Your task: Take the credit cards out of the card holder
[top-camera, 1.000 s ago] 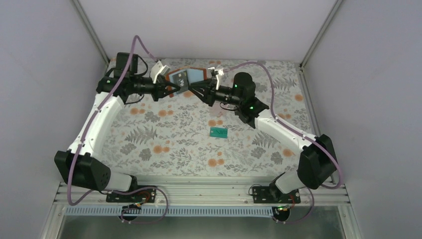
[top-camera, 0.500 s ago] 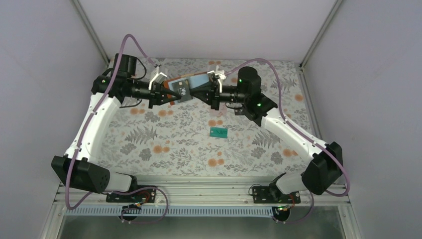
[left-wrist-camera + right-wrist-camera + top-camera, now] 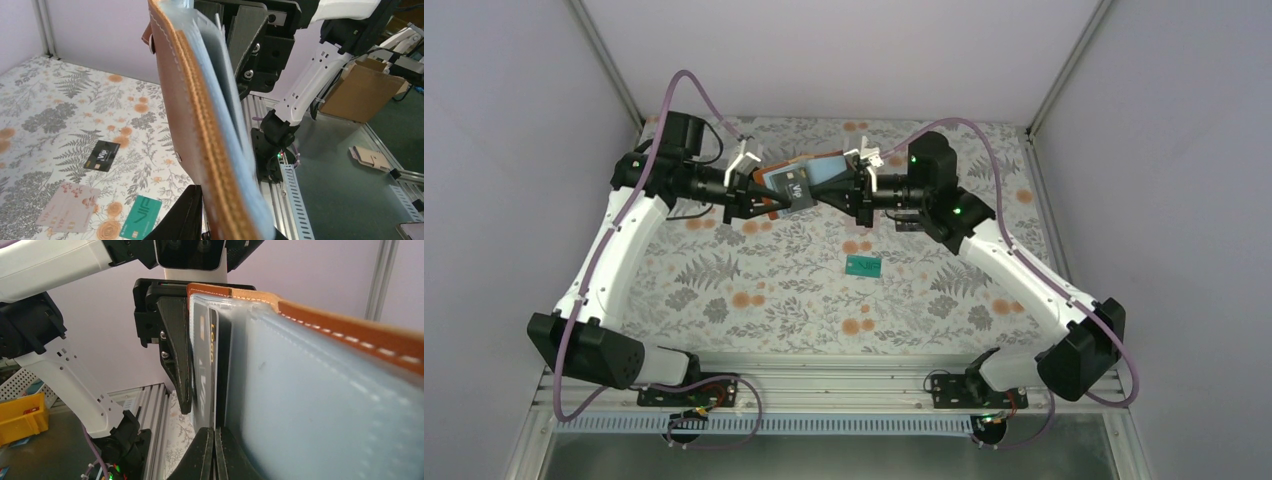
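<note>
1. Pinching tight, the right claw [image 3: 215, 442] has its two fingers pressed together on the near edge of a black card [image 3: 204, 365] with pale marks.
2. That black card sits in a pocket on the pale blue-grey inside of the card holder [image 3: 192, 130]. The holder is raised in the air between the two arms. It stands on edge, with its inside turned toward the arm bases and its rust-brown leather toward the far wall.
3. The left claw [image 3: 766, 192] grips the opposite end of the card holder. Its jaws are narrow, with one dark finger on the leather face and one on the card face.
4. Below, on the flowered table [image 3: 754, 280], a teal card [image 3: 863, 266] lies flat near the middle, well apart from the holder.
5. The left wrist view shows a pink card [image 3: 67, 207] flat near the teal card, and a second black card [image 3: 101, 156] a little beyond them. None of the three touch.
</note>
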You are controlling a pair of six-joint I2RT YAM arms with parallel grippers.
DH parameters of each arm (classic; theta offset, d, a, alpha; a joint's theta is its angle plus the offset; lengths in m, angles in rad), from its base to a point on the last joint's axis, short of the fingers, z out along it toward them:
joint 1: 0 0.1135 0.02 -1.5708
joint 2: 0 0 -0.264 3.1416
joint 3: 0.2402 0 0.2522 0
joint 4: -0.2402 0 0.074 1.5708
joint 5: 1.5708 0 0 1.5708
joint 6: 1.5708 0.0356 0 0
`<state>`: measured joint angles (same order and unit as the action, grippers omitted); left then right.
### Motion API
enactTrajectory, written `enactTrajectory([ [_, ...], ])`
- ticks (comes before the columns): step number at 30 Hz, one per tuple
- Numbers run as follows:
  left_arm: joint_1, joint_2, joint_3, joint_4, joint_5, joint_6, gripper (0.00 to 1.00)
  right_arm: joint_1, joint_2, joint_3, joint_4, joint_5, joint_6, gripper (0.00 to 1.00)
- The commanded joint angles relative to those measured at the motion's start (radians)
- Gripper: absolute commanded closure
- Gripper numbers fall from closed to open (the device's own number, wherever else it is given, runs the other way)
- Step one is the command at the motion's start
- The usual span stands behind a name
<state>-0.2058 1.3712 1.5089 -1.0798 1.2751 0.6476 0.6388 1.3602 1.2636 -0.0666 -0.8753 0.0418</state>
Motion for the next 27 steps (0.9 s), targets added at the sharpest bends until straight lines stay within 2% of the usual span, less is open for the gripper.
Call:
enactTrajectory([
  [1, -0.005, -0.031, -0.008, -0.012, 0.069, 0.056, 0.83, -0.010, -0.027, 0.051, -0.084, 0.038, -0.054, 0.96],
  [5, -0.006, -0.036, -0.014, -0.017, 0.064, 0.068, 0.79, -0.019, -0.031, 0.073, -0.131, 0.071, -0.071, 0.96],
  [11, -0.005, -0.035, -0.013, -0.020, 0.061, 0.070, 0.83, -0.027, -0.032, 0.101, -0.197, 0.100, -0.096, 0.96],
  [18, -0.005, -0.036, -0.017, -0.019, 0.051, 0.068, 0.83, -0.056, -0.081, 0.103, -0.261, 0.169, -0.117, 0.96],
  [19, -0.005, -0.034, -0.016, -0.020, 0.050, 0.067, 0.84, -0.061, -0.085, 0.102, -0.270, 0.175, -0.118, 0.96],
  [21, -0.005, -0.034, -0.019, -0.009, 0.044, 0.055, 0.95, -0.072, -0.087, 0.108, -0.283, 0.181, -0.120, 0.96],
  [22, -0.006, -0.034, -0.021, 0.005, 0.035, 0.036, 0.97, -0.074, -0.086, 0.112, -0.289, 0.180, -0.122, 0.96],
  [27, -0.002, -0.037, -0.032, 0.087, -0.072, -0.068, 0.98, -0.097, -0.077, 0.128, -0.339, 0.261, -0.142, 0.96],
])
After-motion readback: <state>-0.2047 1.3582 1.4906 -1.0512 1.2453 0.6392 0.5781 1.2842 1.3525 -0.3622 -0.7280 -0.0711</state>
